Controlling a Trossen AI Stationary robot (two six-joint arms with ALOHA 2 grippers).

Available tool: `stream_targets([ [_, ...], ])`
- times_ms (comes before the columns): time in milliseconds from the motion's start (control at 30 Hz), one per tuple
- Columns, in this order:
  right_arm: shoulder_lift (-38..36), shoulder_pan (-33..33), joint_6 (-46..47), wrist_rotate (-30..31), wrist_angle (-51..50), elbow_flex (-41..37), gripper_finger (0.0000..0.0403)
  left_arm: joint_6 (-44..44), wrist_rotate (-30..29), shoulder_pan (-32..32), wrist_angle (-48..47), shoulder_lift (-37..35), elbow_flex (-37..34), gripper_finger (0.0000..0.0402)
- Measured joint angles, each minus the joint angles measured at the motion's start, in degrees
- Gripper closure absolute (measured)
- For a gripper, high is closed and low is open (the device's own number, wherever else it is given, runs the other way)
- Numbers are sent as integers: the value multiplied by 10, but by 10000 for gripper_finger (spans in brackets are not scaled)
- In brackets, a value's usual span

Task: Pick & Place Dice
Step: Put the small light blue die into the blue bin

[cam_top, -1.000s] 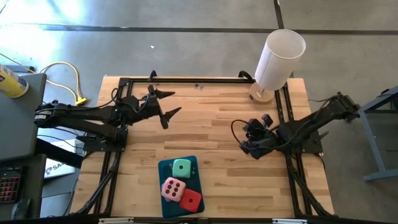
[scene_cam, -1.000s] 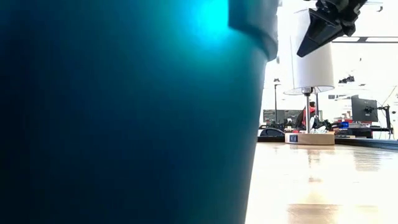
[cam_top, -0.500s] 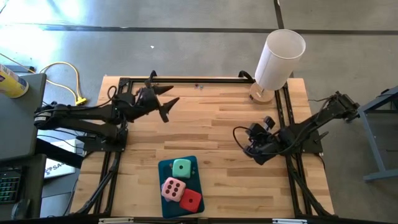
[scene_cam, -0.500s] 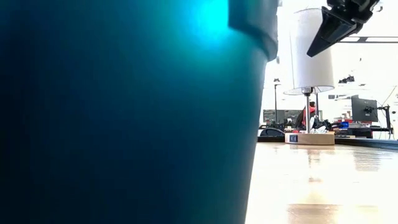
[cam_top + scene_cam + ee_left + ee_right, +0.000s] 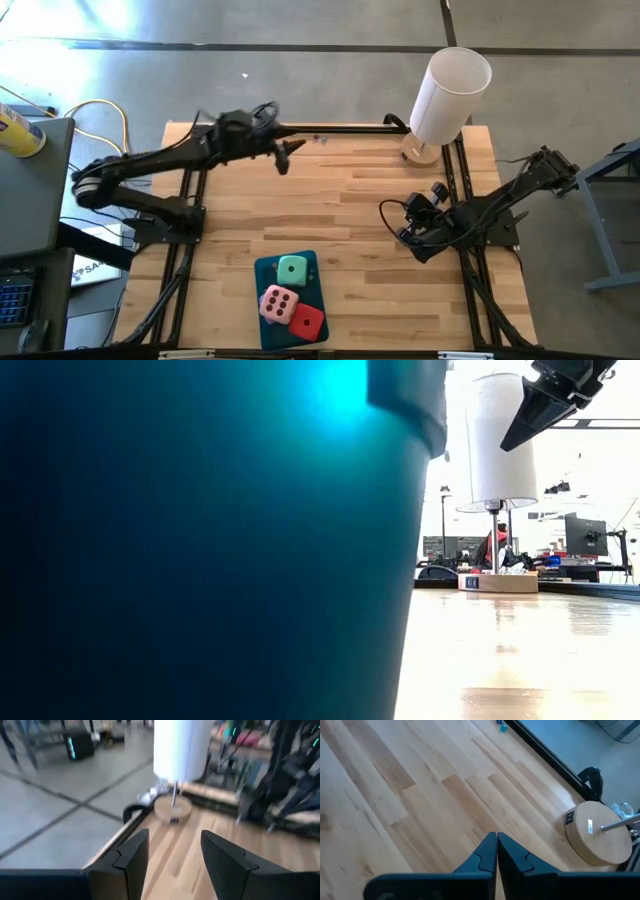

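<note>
Mint green die (image 5: 292,269), pale pink die (image 5: 278,303) and red die (image 5: 307,320) sit together on my teal tray (image 5: 266,270) near the table's front edge; my left gripper (image 5: 287,153) hangs partly open and empty near the far edge; my right gripper (image 5: 405,233) is closed, empty, well above the table at the right.

Lamp (image 5: 445,95) at table's (image 5: 340,215) far corner

Most of the low view behind a blurred teal mass (image 5: 200,540); fourth die peeks out beside the pink one.
</note>
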Motion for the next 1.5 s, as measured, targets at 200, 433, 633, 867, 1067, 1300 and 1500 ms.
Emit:
stream_targets([
  [200, -1, 0, 4, 11, -11, 0, 399, 27, 62, 65, -131, 113, 108, 230],
  [433, -1, 0, 11, 16, -17, 0, 399, 29, 97, 145, -340, 238, 266, 230],
  [633, -1, -4, 11, 25, -16, 0, 399, 43, 96, 163, -429, 328, 373, 230],
  [867, -1, -6, 9, 34, -16, 0, 399, -4, 91, 163, -441, 396, 412, 230],
  [1067, -1, -6, 9, 36, -17, 0, 399, -25, 91, 163, -458, 407, 413, 230],
  [1300, -1, -14, 9, 40, -19, 0, 399, -36, 112, 171, -520, 420, 491, 230],
  [1500, -1, -22, 9, 40, -20, 0, 399, -49, 118, 173, -594, 496, 598, 230],
])
